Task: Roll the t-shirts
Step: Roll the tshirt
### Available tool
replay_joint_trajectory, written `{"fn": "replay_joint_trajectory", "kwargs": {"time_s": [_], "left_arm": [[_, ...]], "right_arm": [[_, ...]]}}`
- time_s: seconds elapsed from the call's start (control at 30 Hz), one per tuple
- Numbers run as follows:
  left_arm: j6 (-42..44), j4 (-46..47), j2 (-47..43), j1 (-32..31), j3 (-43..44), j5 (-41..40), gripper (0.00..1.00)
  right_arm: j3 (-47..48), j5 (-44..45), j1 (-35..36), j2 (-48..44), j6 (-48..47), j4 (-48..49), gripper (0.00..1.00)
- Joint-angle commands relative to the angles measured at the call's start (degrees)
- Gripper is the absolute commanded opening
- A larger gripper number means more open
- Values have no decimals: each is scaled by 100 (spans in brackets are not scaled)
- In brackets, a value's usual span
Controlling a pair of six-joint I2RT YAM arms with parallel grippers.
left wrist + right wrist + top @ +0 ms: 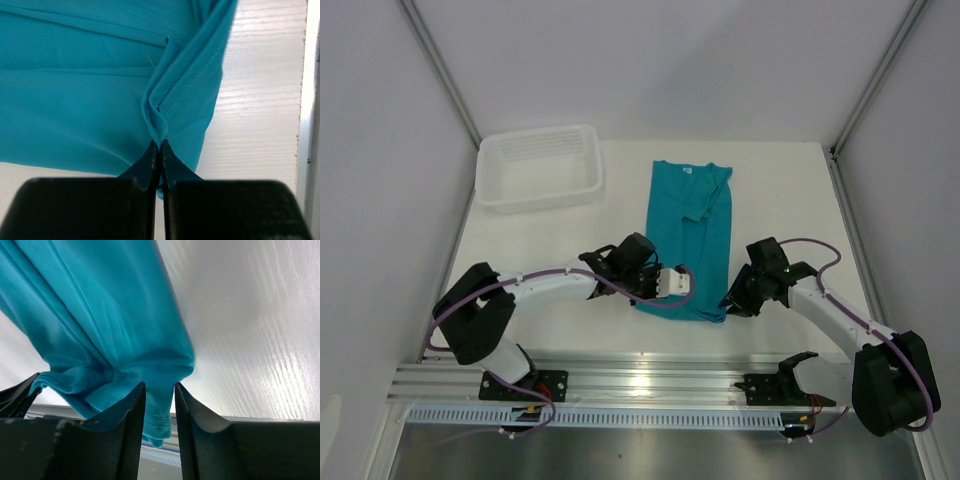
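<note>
The teal t-shirt lies on the white table, folded lengthwise into a narrow strip. Its neck with the white label is at the far end. My left gripper is at the strip's near left corner. In the left wrist view it is shut on a pinched fold of the hem of the t-shirt. My right gripper is at the near right corner. In the right wrist view it is partly open around a bunch of the t-shirt, which hangs down between the jaws.
A white plastic basket stands at the far left of the table. Grey walls close in the sides and back. The metal rail with the arm bases runs along the near edge.
</note>
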Motion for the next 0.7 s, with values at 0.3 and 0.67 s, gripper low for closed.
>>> {"fn": "replay_joint_trajectory", "kwargs": {"time_s": [0.3,0.67], "left_arm": [[-653,-909,1076,201,1496,-219,1],[-908,-1717,1568,385,1936,-429,1]], "right_arm": [[606,175,-161,56,-404,-47,35],[782,236,-398,232,-633,-144,35]]}}
